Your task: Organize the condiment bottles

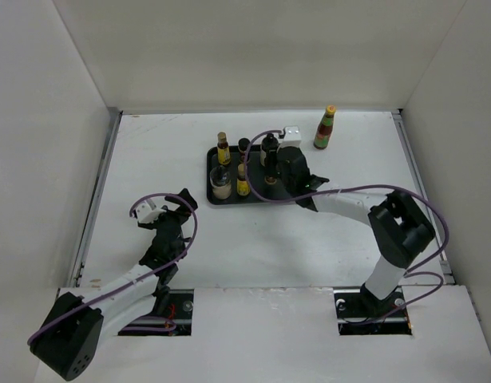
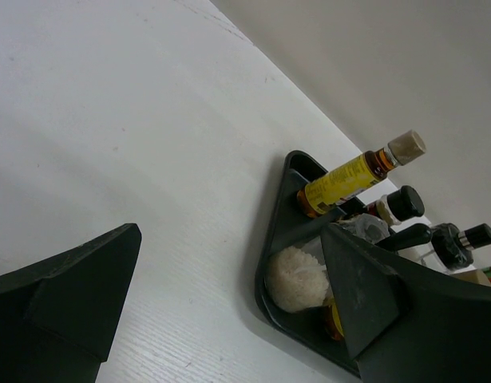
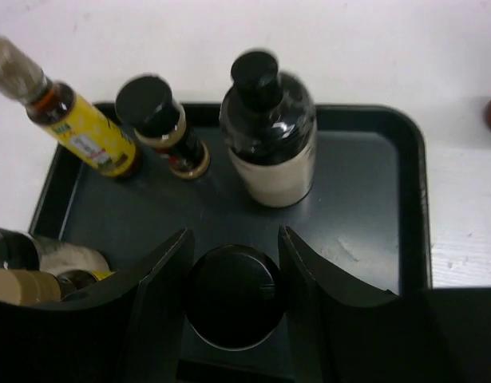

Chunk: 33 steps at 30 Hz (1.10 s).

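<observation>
Several condiment bottles stand in the black tray point(image 1: 210, 171): an amber yellow-labelled bottle point(image 1: 223, 148), a second one point(image 1: 242, 182), a shaker of pale grains point(image 1: 220, 182) and a dark bottle point(image 1: 269, 149). The tall red bottle point(image 1: 326, 128) stands alone on the table, right of the tray. My right gripper point(image 3: 233, 279) is over the tray's right half, shut on a black-capped jar point(image 3: 233, 297), with a finger against each side of the cap. My left gripper point(image 1: 177, 203) hangs open over bare table, left of the tray, holding nothing.
The small white block on top of my right gripper is over the tray's far right corner. White walls close the table on three sides. In the right wrist view a dark bottle with a pale label point(image 3: 269, 136) stands just beyond the held jar.
</observation>
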Each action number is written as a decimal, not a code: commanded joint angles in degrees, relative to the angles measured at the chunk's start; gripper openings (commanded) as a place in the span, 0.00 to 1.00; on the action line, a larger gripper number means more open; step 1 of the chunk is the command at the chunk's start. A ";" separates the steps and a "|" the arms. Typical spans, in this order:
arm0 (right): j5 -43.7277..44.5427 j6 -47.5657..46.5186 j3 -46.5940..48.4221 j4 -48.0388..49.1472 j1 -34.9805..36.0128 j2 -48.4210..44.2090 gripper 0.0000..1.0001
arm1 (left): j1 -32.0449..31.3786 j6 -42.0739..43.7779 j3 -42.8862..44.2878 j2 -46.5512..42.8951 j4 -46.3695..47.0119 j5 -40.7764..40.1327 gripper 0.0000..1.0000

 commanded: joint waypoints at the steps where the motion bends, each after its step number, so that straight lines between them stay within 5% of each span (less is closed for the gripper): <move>1: -0.81 -1.00 2.29 3.36 1.02 0.72 0.41 | 0.18 0.14 -0.15 -0.39 2.60 1.29 1.00; 15: 1.22 -1.44 2.37 -0.86 3.66 4.95 0.52 | 0.53 -0.12 -0.15 0.04 2.60 1.29 1.00; 20: 1.22 -1.26 1.41 -0.33 3.75 1.62 0.79 | 0.79 -0.04 -0.67 -1.89 2.25 0.77 1.00; 24: 0.60 -0.74 2.46 0.11 3.40 -3.13 0.92 | 0.62 -0.04 -0.32 -0.31 2.51 1.11 1.00; 33: 1.56 -4.07 8.60 1.95 -11.60 -8.15 0.96 | 0.44 0.14 -0.32 -1.62 2.07 1.20 1.00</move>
